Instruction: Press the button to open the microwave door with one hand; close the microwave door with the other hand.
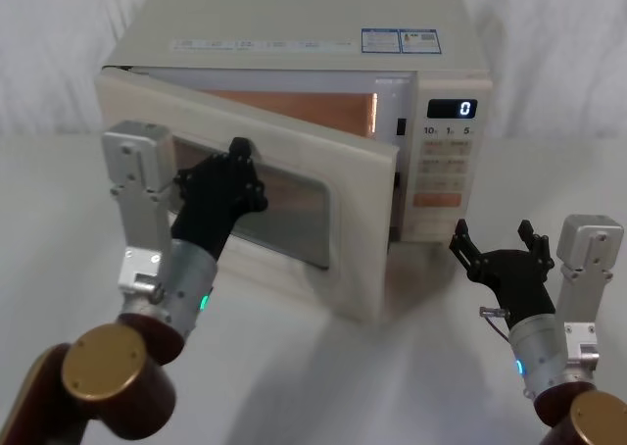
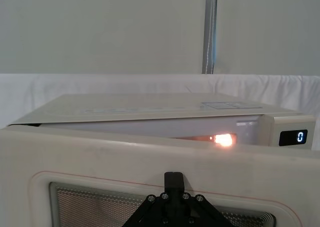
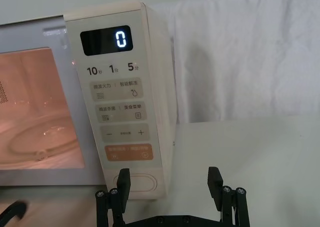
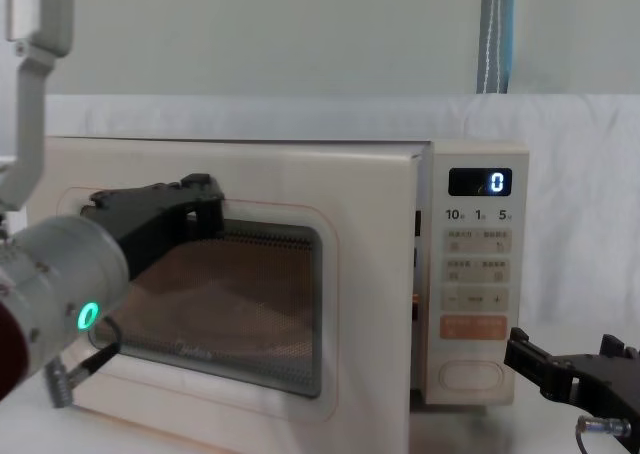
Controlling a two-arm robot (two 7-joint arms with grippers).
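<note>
Head view: left black angular pincer (image 1: 238, 171) up against the dark glass window of the wide cream microwave door (image 1: 353, 220), fingers bunched together, gripping nothing. Door swung partly ajar, lit orange cavity behind it. Right black angular pincer (image 1: 498, 244) spread wide and empty, hovering low over the white counter (image 1: 294, 367), apart from the narrow cream keypad panel (image 1: 446, 171). Right wrist view: large cream pill-shaped button (image 3: 141, 182) at the panel's foot, just ahead of the right pincer's one fingertip (image 3: 123, 179), under an orange rectangular key (image 3: 128, 152). Digital display (image 3: 107, 39) reading 0.
</note>
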